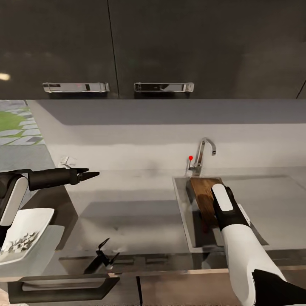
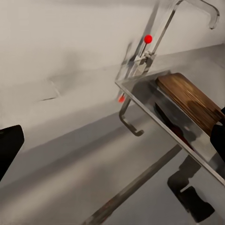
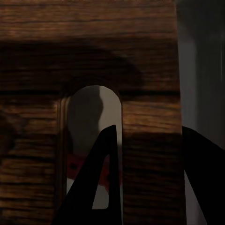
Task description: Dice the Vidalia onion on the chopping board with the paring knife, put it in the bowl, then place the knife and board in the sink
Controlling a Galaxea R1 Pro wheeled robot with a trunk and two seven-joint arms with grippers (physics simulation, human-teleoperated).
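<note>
Grey table (image 1: 140, 212) carries the steel sink (image 1: 187, 238), where the brown chopping board (image 1: 203, 191) leans inside. The white bowl (image 1: 25, 231) sits far left. The right gripper (image 3: 145, 183) pinches the board's slotted edge; the left gripper (image 1: 87, 175) hovers, fingers spread wide.

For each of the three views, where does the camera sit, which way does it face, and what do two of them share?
Head view: on the head, looking forward and down over the countertop and sink; both arms show, left tool free.
Left wrist view: on the left arm, facing the tap and sink.
Right wrist view: on the right arm, close over the chopping board; right tool straddles its slot edge.
All three views share the board.
</note>
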